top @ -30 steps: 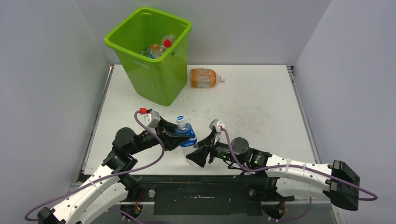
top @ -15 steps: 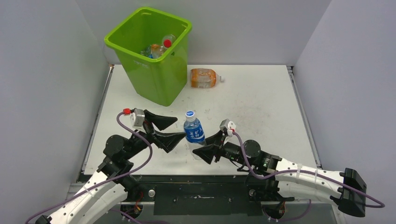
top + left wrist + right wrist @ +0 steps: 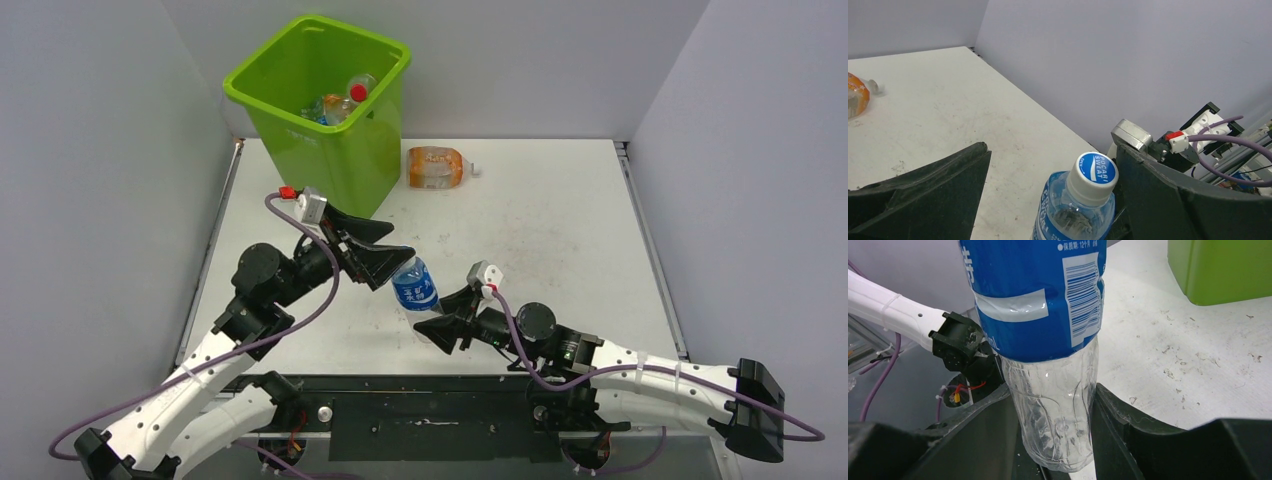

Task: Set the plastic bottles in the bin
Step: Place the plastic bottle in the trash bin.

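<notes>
The blue-label bottle [image 3: 416,288] is in front of the bin [image 3: 335,165], nearer the front edge of the surface [image 3: 560,230]. It leans, with its white and blue cap [image 3: 1093,172] pointing toward the bin. The right pincer [image 3: 446,315] is clamped on its clear bottom part, one finger on each side. The left pincer [image 3: 398,243] is spread wide apart over the cap end and grips nothing. There is a wide gap between the cap and one finger, and the other finger is just beside the cap.

The bin stands at the back left corner of the surface, close to the left edge. Some bottles [image 3: 345,100] lie inside it, below the rim. An orange bottle [image 3: 435,167] lies on its side just to the right of the bin, near the back edge.
</notes>
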Controlling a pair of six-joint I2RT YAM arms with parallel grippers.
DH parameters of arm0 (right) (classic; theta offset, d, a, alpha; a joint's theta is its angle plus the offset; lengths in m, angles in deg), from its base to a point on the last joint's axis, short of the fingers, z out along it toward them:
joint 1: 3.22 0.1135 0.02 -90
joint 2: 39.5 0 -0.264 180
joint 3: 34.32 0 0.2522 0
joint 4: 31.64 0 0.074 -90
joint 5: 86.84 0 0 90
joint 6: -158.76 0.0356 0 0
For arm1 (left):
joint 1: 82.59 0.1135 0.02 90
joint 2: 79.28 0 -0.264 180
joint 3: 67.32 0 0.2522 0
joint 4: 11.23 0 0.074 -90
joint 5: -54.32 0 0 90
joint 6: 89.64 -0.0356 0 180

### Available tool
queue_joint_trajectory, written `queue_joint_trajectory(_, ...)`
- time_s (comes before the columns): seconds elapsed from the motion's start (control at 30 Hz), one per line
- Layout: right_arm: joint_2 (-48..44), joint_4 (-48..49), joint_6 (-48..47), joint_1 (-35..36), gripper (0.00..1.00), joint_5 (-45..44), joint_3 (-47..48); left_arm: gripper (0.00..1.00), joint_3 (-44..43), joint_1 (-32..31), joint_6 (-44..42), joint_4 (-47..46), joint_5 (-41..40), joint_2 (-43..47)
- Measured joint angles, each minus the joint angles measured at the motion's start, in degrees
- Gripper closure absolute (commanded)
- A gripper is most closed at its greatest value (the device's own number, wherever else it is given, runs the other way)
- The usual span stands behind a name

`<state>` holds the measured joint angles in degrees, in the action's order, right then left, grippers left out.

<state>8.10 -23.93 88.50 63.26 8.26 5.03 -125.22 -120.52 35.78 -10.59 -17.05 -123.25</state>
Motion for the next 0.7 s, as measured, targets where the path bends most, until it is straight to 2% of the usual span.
queue_joint_trajectory(0.37, 0.02, -0.96, -1.09, 0.33, 0.67, -0.66, 0.00, 0.31, -3.19, -2.71, -3.82, 5.90, 1.46, -2.73)
queue_joint_trajectory(0.5, 0.02, -0.98, -1.16, 0.33, 0.68, -0.74, 0.00, 0.49, -3.89, -4.98, -6.12, 7.48, 1.51, -3.69)
queue_joint_trajectory(0.6, -0.02, -1.36, -1.14, 0.37, 0.68, -1.07, 0.00, 0.73, -3.91, -6.29, -7.63, 8.31, 1.49, -3.98)
queue_joint_trajectory(0.63, -0.02, -1.77, -1.14, 0.35, 0.66, -1.27, 0.00, 0.82, -3.98, -6.58, -7.93, 8.39, 1.42, -4.00)
queue_joint_trajectory(0.67, -0.02, -2.21, -1.01, 0.37, 0.55, -1.31, 0.00, 0.92, -4.07, -6.75, -9.07, 8.44, 1.25, -4.00)
queue_joint_trajectory(0.7, -0.04, -2.23, -0.87, 0.37, 0.34, -1.46, 0.00, 1.00, -4.11, -6.84, -9.75, 8.57, 1.09, -4.00)
